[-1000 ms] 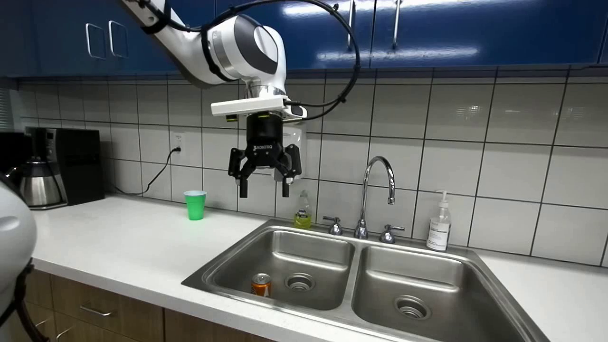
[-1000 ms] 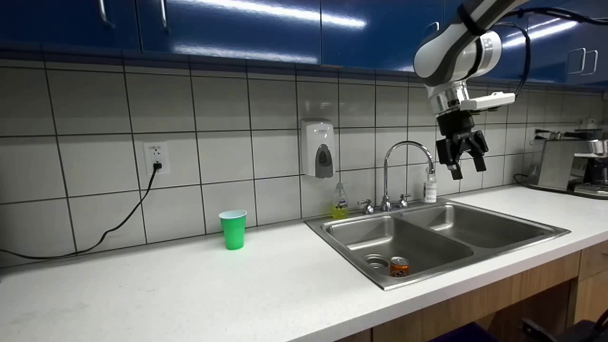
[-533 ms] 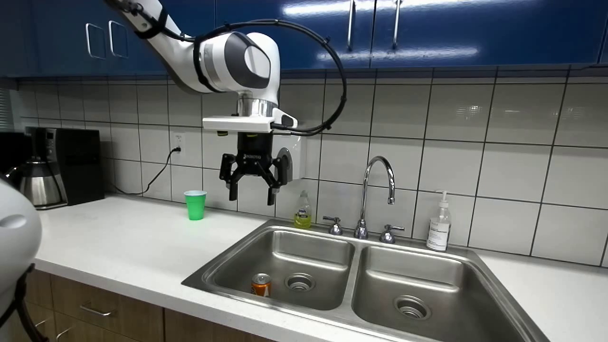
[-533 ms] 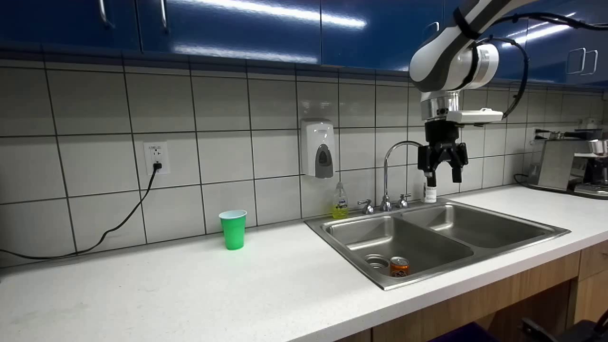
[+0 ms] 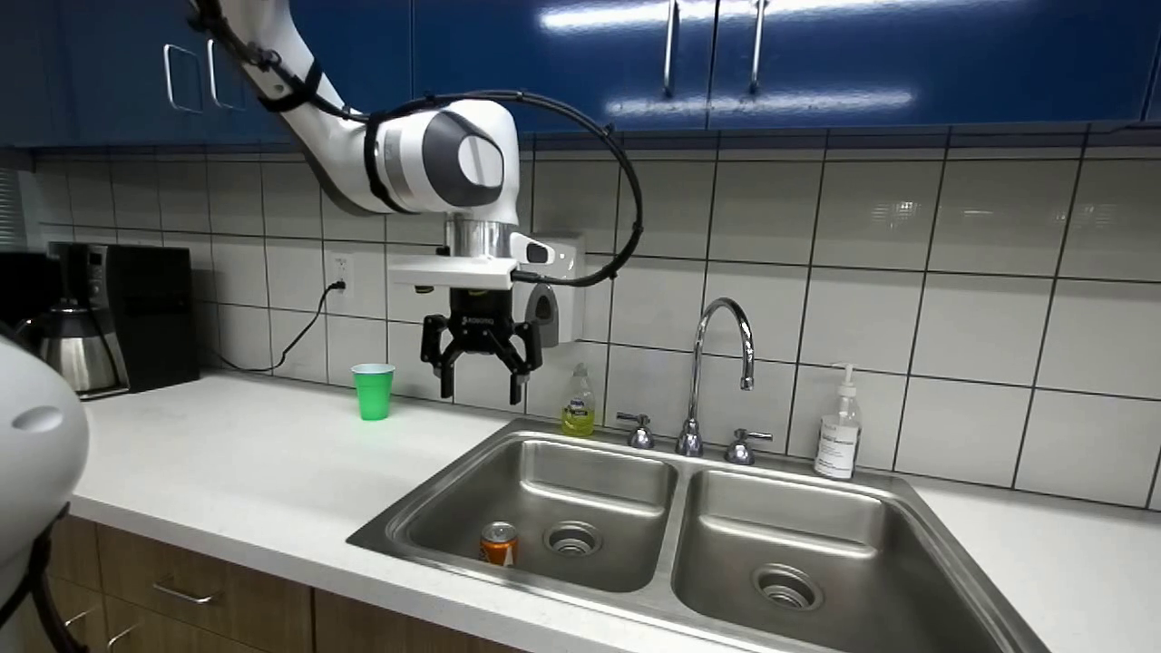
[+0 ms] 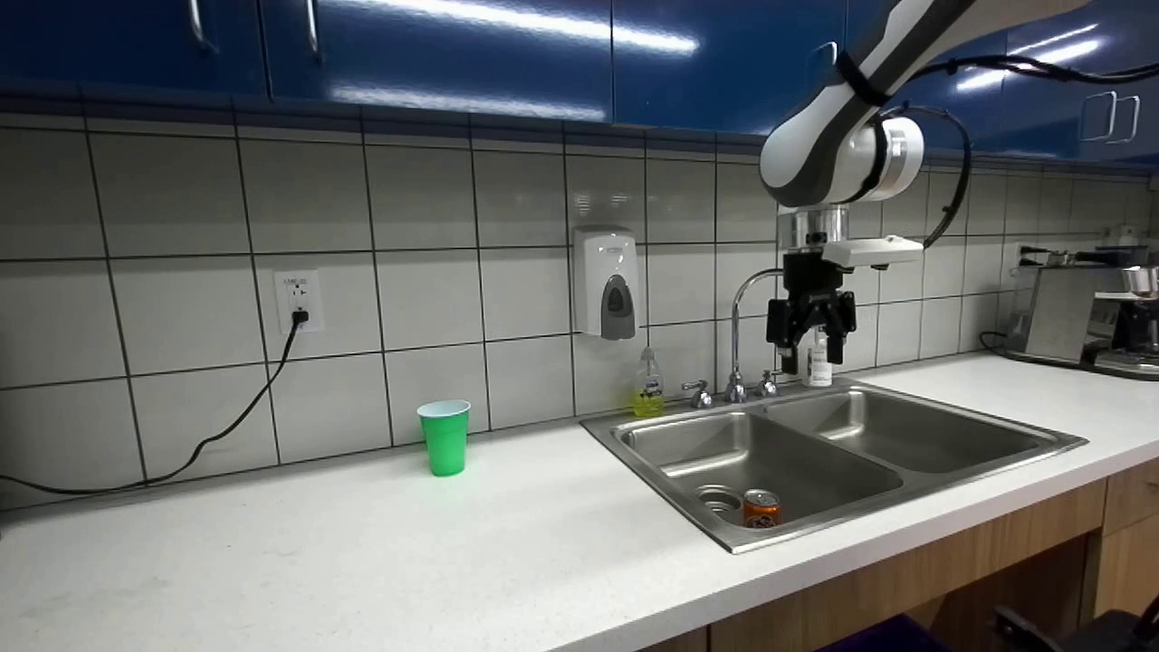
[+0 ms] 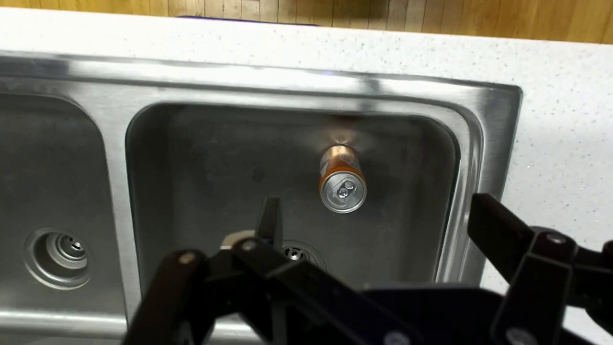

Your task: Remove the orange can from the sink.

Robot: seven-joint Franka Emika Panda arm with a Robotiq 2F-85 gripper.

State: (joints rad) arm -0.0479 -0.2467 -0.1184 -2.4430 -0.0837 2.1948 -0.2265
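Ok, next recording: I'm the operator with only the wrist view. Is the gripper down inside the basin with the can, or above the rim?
Observer: Above. In both exterior views the gripper hangs higher than the rim of the sink.
Operator: Anything standing on the counter out of my sight?
Observer: Yes, a green cup, near the tiled wall.
Operator: Any tall fixture to steer clear of?
Observer: A curved chrome faucet rises from the sink's back edge.
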